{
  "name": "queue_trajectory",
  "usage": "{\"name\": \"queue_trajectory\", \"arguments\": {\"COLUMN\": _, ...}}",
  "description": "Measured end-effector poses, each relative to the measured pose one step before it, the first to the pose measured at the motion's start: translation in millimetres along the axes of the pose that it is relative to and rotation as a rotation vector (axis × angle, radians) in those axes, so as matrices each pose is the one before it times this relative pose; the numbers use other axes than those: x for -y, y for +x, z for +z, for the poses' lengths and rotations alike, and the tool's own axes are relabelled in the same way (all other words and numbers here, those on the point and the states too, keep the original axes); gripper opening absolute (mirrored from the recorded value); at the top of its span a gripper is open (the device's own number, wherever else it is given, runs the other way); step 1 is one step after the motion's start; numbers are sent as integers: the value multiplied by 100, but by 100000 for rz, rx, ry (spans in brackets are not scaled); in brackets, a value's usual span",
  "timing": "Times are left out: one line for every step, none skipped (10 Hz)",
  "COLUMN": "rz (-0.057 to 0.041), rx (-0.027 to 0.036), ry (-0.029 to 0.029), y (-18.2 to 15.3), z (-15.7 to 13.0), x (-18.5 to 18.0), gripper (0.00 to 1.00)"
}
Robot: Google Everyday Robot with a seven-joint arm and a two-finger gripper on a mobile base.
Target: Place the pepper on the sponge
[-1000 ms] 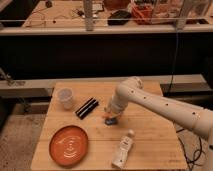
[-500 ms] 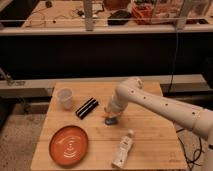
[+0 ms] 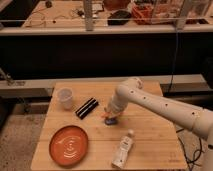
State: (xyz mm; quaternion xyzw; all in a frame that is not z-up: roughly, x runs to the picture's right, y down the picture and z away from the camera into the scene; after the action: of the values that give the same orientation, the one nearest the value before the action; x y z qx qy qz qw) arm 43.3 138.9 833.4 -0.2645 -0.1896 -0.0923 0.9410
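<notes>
One white robot arm [image 3: 165, 104] reaches in from the right edge. Its gripper [image 3: 110, 115] sits mid-frame, directly over the small blue rounded sponge [image 3: 112, 121]. Tiny orange-red pepper [image 3: 105, 116] shows at the gripper's left edge, just above the sponge. The gripper is slightly open and most likely holds something; whether that is the pepper: cannot tell.

Light wooden table [image 3: 150, 145] also carries a white cup [image 3: 65, 98], black ridged bar [image 3: 86, 107], round orange plate [image 3: 69, 145] and a white bottle [image 3: 123, 149] lying down. Dark room, cluttered bench [image 3: 60, 12] along the top. Pepper's long axis: too small to read.
</notes>
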Motion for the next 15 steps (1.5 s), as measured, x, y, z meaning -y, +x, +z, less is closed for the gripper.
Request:
{"name": "queue_trajectory", "arguments": {"rz": 366, "rx": 87, "ry": 35, "y": 20, "z": 59, "x": 2, "gripper": 22}}
{"name": "queue_trajectory", "arguments": {"rz": 60, "rx": 14, "ry": -33, "y": -60, "z": 19, "x": 24, "gripper": 22}}
{"name": "queue_trajectory", "arguments": {"rz": 233, "rx": 20, "ry": 82, "y": 0, "z": -11, "x": 48, "gripper": 22}}
{"name": "queue_trajectory", "arguments": {"rz": 320, "rx": 43, "ry": 42, "y": 5, "z": 25, "x": 23, "gripper": 22}}
{"name": "queue_trajectory", "arguments": {"rz": 327, "rx": 7, "ry": -14, "y": 39, "z": 94, "x": 4, "gripper": 22}}
{"name": "queue_trajectory", "arguments": {"rz": 241, "rx": 63, "ry": 39, "y": 20, "z": 70, "x": 26, "gripper": 22}}
{"name": "queue_trajectory", "arguments": {"rz": 260, "rx": -16, "ry": -11, "y": 79, "z": 53, "x": -37, "gripper": 22}}
{"name": "queue_trajectory", "arguments": {"rz": 446, "rx": 62, "ry": 67, "y": -18, "z": 20, "x": -25, "gripper": 22}}
{"name": "queue_trajectory", "arguments": {"rz": 743, "rx": 89, "ry": 57, "y": 20, "z": 107, "x": -21, "gripper": 22}}
{"name": "queue_trajectory", "arguments": {"rz": 85, "rx": 1, "ry": 81, "y": 16, "z": -26, "x": 14, "gripper": 22}}
{"name": "queue_trajectory", "arguments": {"rz": -4, "rx": 8, "ry": -2, "y": 0, "z": 35, "x": -20, "gripper": 22}}
{"name": "queue_trajectory", "arguments": {"rz": 54, "rx": 34, "ry": 0, "y": -37, "z": 37, "x": 4, "gripper": 22}}
{"name": "queue_trajectory", "arguments": {"rz": 406, "rx": 55, "ry": 51, "y": 5, "z": 71, "x": -1, "gripper": 26}}
{"name": "queue_trajectory", "arguments": {"rz": 446, "rx": 43, "ry": 44, "y": 23, "z": 53, "x": 1, "gripper": 28}}
{"name": "queue_trajectory", "arguments": {"rz": 326, "rx": 6, "ry": 80, "y": 76, "z": 31, "x": 32, "gripper": 28}}
